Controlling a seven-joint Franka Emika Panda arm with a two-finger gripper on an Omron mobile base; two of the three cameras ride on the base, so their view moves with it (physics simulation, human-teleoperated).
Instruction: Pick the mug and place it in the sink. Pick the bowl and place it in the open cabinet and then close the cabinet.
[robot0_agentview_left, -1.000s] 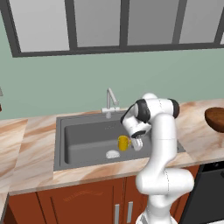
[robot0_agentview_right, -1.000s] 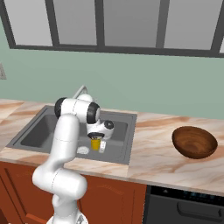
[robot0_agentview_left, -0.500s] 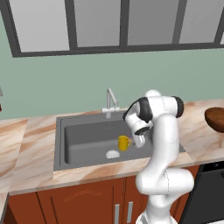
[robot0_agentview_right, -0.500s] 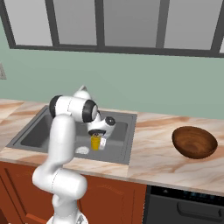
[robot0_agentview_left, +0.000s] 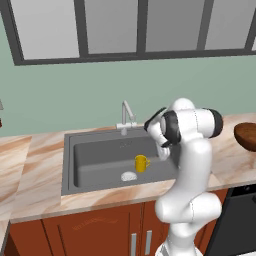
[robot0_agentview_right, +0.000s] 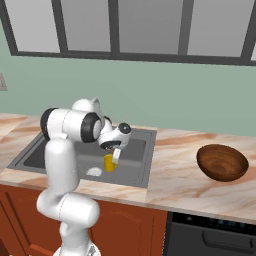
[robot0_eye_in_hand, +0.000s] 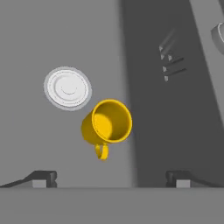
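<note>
Since the mug (robot0_eye_in_hand: 106, 124) stands upright on the sink (robot0_agentview_left: 90, 167) floor beside the drain (robot0_eye_in_hand: 68, 87), free of my gripper (robot0_eye_in_hand: 111, 177), whose jaws stand wide apart above it, I judge the step is to lift straight up and clear the basin wall before turning toward the bowl (robot0_agentview_right: 222, 162) on the counter. The bowl is cut off in the left view, and the cabinet is in frame below the counter.

Pincer (robot0_eye_in_hand: 111, 177) lifted off mug (robot0_eye_in_hand: 107, 124), prob. clear.
</note>
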